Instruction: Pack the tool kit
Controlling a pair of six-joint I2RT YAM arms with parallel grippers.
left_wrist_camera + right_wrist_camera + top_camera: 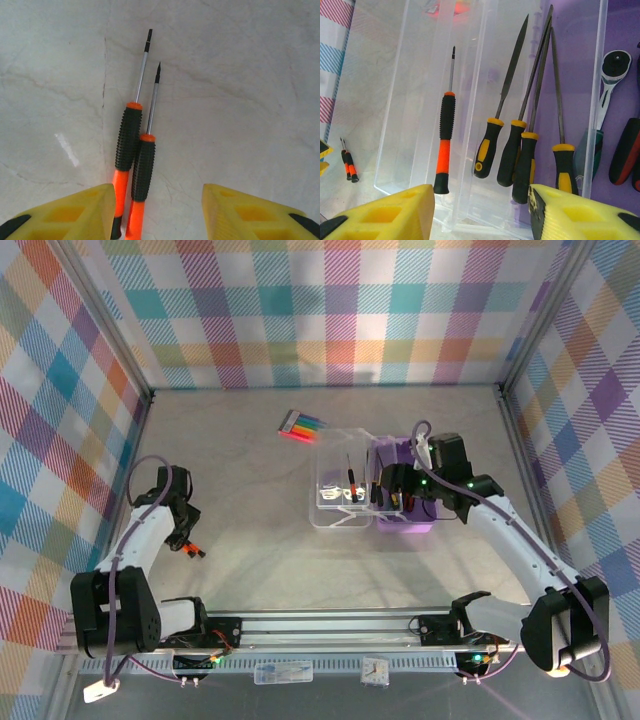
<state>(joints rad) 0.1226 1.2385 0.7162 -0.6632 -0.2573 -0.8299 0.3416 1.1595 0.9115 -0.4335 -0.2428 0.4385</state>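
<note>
A: The tool kit (400,524) lies open right of centre; two screwdrivers (135,150) lie touching at far left, below the spread jaws of my left gripper (157,197).
B: Closing could squeeze one out sideways. My right gripper (480,200) hangs open over the kit.

Pale grey marbled tabletop (250,460). Near left edge, toward near side: two black-and-orange screwdrivers (129,140) lying flat, handles touching, shafts nearly parallel. Right of centre: tool kit (405,525) open, purple base flat, clear lid (335,505) flat on its left. Just beyond lid, toward far edge: flat marker pack (302,426).
</note>
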